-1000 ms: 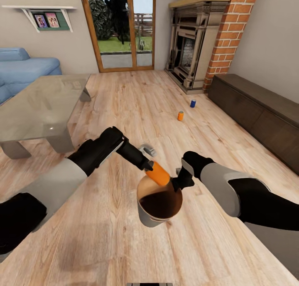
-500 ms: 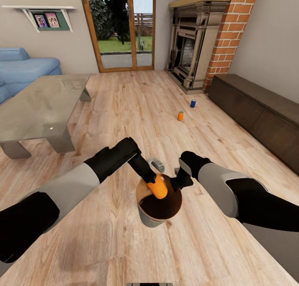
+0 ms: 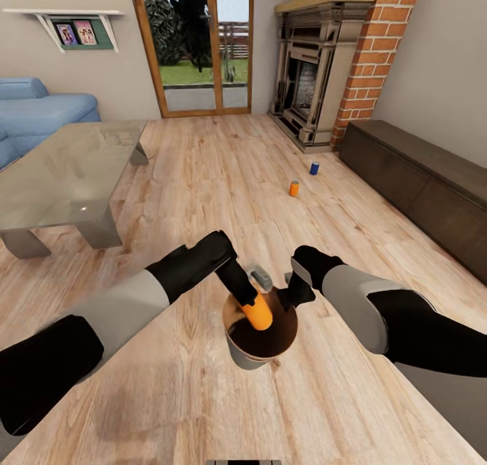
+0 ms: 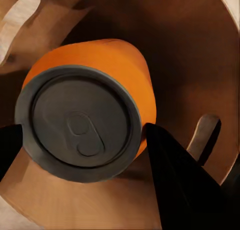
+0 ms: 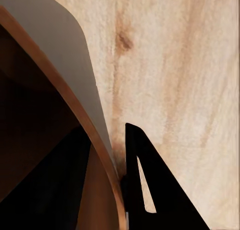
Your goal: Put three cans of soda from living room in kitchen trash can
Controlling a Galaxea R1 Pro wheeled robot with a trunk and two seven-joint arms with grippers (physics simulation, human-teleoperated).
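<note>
A bright orange can of soda (image 3: 259, 314) hangs tilted inside the mouth of the tash can (image 3: 238, 354), and my left gripper (image 3: 249, 300) is shut on it. In the left wrist view the can's grey top (image 4: 84, 124) sits between the two dark fingers (image 4: 175, 175), with the coppery inner wall (image 4: 200, 59) behind. My right gripper (image 3: 292, 296) is shut on the tash can's rim (image 5: 102, 155), one finger (image 5: 142, 190) outside and one inside. On the floor farther off stand another orange can (image 3: 293, 188) and a blue can (image 3: 314, 168).
A glass-topped low table (image 3: 61, 174) stands to the left, a blue sofa (image 3: 40, 110) behind it. The brick fireplace (image 3: 318, 80) and a long dark cabinet (image 3: 426, 181) line the right side. Glass doors (image 3: 196, 46) are straight ahead across open wood floor.
My left arm has swung in and lowered the orange can from above the rim down into the tash can. The right gripper and the tash can have barely moved.
</note>
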